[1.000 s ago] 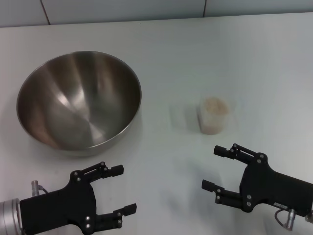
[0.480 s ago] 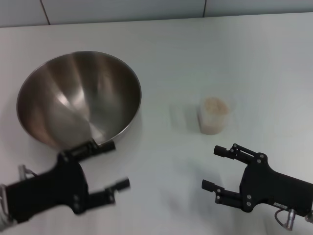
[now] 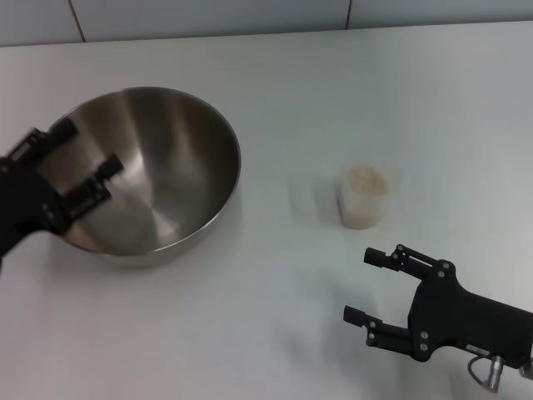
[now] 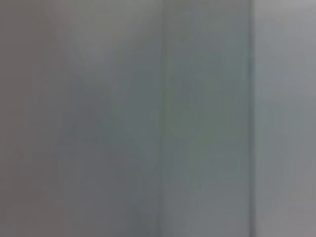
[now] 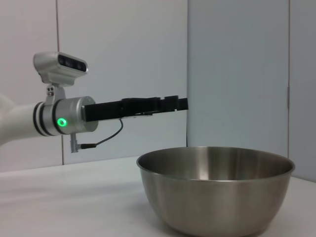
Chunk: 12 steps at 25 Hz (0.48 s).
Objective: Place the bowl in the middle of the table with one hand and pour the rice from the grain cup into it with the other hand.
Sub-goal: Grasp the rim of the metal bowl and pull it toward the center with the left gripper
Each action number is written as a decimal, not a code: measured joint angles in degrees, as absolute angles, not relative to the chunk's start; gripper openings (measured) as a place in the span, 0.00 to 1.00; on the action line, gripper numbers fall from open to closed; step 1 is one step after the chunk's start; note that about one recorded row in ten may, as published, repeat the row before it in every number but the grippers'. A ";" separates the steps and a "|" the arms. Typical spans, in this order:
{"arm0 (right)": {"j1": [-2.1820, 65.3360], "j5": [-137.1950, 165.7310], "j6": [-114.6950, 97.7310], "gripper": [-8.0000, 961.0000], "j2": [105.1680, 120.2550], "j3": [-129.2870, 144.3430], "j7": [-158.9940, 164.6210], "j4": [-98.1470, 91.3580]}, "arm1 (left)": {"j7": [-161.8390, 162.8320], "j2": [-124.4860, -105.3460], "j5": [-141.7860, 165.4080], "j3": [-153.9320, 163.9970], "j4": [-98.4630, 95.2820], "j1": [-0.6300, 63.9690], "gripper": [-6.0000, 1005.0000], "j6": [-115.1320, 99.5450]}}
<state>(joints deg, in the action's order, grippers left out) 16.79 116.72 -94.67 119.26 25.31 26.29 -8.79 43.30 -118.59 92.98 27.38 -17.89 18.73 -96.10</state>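
Observation:
The big steel bowl (image 3: 137,171) stands on the white table (image 3: 275,83) at the left; it also shows in the right wrist view (image 5: 215,190). My left gripper (image 3: 83,158) is open, raised above the bowl's left rim; the right wrist view shows it (image 5: 173,103) held level well above the bowl. The clear grain cup (image 3: 364,196) with pale rice (image 3: 365,179) stands upright right of centre. My right gripper (image 3: 371,287) is open, low near the front edge, short of the cup.
A wall of pale panels (image 5: 237,69) stands behind the table's far edge. The left wrist view shows only a blurred grey surface. White tabletop lies between the bowl and the cup.
My left gripper has risen from the table's front left and moved away over the bowl's left rim. The bowl, the cup and my right gripper have not moved.

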 joint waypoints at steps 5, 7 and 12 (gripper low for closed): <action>17.13 116.72 -94.62 0.83 119.26 25.31 26.25 -8.79 | 42.42 -118.70 92.96 19.96 -17.58 20.65 0.79 -90.99; 17.27 116.72 -94.59 0.83 119.26 25.31 26.25 -8.79 | 42.07 -118.70 92.91 18.82 -17.38 21.06 0.78 -89.96; 17.40 116.69 -94.57 0.83 119.26 25.31 26.20 -8.79 | 41.76 -118.56 92.79 15.83 -17.12 22.52 0.78 -86.04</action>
<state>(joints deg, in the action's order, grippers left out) 17.40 116.69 -94.57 119.26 25.31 26.20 -8.79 41.76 -118.56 92.79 15.83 -17.12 22.51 -86.04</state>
